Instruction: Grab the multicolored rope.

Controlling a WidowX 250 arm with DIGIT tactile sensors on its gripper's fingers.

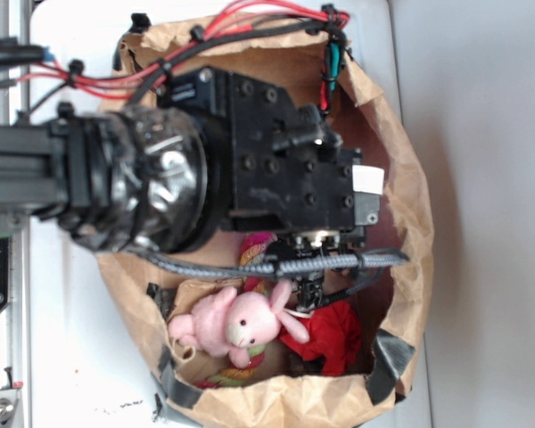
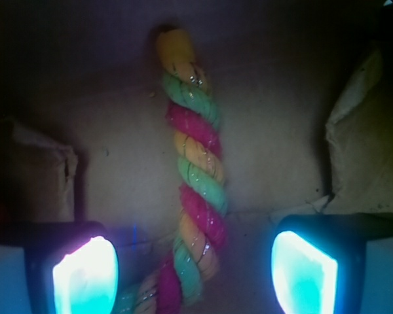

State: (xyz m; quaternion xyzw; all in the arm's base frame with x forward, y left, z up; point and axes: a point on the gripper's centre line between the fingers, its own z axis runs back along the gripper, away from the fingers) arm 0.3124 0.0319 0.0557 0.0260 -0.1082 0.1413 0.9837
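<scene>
The multicolored rope [image 2: 195,163], twisted from yellow, light-green and pink strands, lies lengthwise on the brown paper floor in the wrist view. Its near end curves left toward the left pad [image 2: 85,278]. My gripper [image 2: 195,275] is open, its two glowing pads standing on either side of the rope without touching it. In the exterior view the gripper [image 1: 308,287] hangs low inside the paper bag. Only small parts of the rope [image 1: 254,250] show there, under the arm and the cable.
A pink plush bunny [image 1: 236,323] and a red cloth [image 1: 334,334] lie in the bag next to the gripper. The crumpled bag wall [image 1: 410,205] rings the space. A braided cable [image 1: 276,266] crosses above the toys. Paper folds [image 2: 360,131] rise at both sides.
</scene>
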